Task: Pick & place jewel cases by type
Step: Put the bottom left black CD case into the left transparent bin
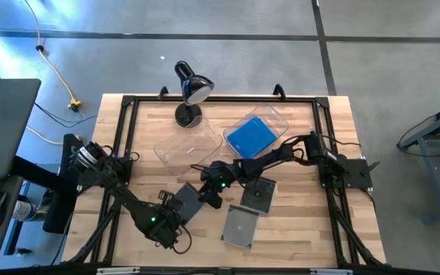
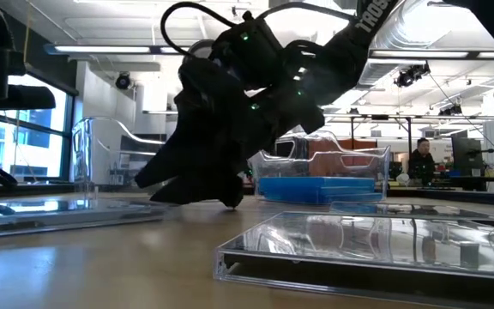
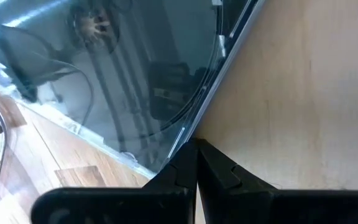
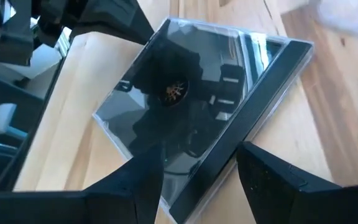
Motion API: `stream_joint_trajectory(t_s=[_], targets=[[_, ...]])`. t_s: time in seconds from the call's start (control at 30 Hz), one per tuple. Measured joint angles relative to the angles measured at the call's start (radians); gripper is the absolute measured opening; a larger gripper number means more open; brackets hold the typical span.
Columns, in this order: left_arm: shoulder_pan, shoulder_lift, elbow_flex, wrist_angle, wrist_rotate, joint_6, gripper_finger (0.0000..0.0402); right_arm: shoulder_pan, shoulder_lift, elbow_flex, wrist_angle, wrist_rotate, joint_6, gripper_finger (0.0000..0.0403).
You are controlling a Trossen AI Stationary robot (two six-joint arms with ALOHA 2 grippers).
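A dark grey jewel case [image 1: 191, 205] lies flat on the wooden table, left of centre near the front. My left gripper [image 3: 196, 144] is shut, its tips down at one corner of this case. My right gripper [image 4: 201, 149] is open and reaches in low from the right. Its two fingers stand either side of the opposite corner of the same case [image 4: 185, 106]. Two more grey cases [image 1: 260, 195] [image 1: 239, 227] lie flat to the right. A blue case [image 1: 250, 134] rests in a clear bin [image 1: 277, 116]. My left gripper's shut fingertips [image 3: 185, 163] stand against the case's corner [image 3: 180, 142], coming steeply from above and slanting from the table's left. The case lies flat on the table. My right gripper's open fingers [image 4: 148, 177] overlap the case's corner [image 4: 194, 186]; whether they touch it, I cannot tell.
A second clear bin [image 1: 188, 147] stands behind the grippers. A black desk lamp [image 1: 191, 92] stands at the far edge. In the low view a grey case [image 2: 367, 249] lies close in front, and the bin with the blue case [image 2: 320, 184] stands behind.
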Motion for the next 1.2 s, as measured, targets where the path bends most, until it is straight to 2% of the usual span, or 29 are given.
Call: stream_joint_trajectory(t_s=[0.17,0.43,0.77,0.93,1.2], targets=[[0.002,0.000,0.000,0.003,0.021,-0.018,0.0001,0.000,-0.025,0.000,0.031,0.019,-0.072,0.0186],[0.003,0.000,0.001,0.003,0.022,-0.022,0.0001,0.000,-0.028,0.002,0.054,0.048,-0.082,0.0186],[0.003,0.000,0.001,-0.002,0.035,-0.037,0.0001,0.012,-0.028,0.005,-0.025,0.040,-0.016,0.0186],[0.005,0.002,0.003,-0.021,0.045,-0.101,0.0000,0.036,-0.028,0.005,-0.056,0.041,-0.018,0.0186],[0.006,0.001,0.003,-0.016,0.072,-0.118,0.0000,0.053,-0.028,0.008,-0.132,0.039,-0.022,0.0186]])
